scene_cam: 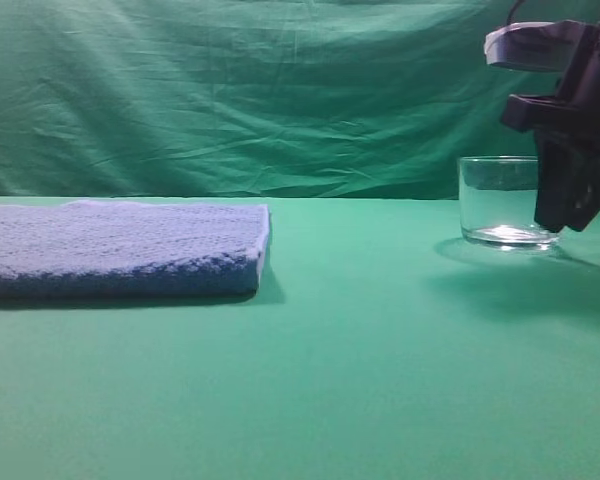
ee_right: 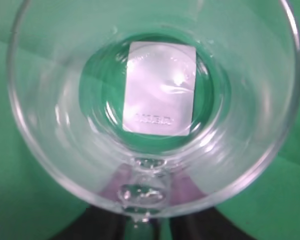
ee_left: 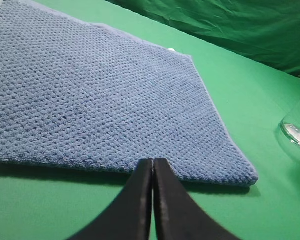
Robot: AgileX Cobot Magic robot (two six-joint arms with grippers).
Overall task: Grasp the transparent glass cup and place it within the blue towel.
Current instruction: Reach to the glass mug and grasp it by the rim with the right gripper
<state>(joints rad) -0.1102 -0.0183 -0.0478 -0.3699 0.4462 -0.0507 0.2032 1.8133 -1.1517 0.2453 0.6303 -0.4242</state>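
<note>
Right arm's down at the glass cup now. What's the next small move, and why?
Probably finish closing on the handle, then lift straight up. The right gripper sits at the transparent glass cup, its dark fingers either side of the handle at the near wall. The cup stands on the table, well apart from the blue towel.

The counter (scene_cam: 360, 380) is seen low from the front; towel (ee_left: 100, 95) and cup (ee_right: 155, 110) are viewed closely from the wrists.

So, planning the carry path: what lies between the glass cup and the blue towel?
Nothing: in the exterior high view only bare green table cloth lies between the transparent glass cup and the blue towel. The left wrist view shows the same.
</note>
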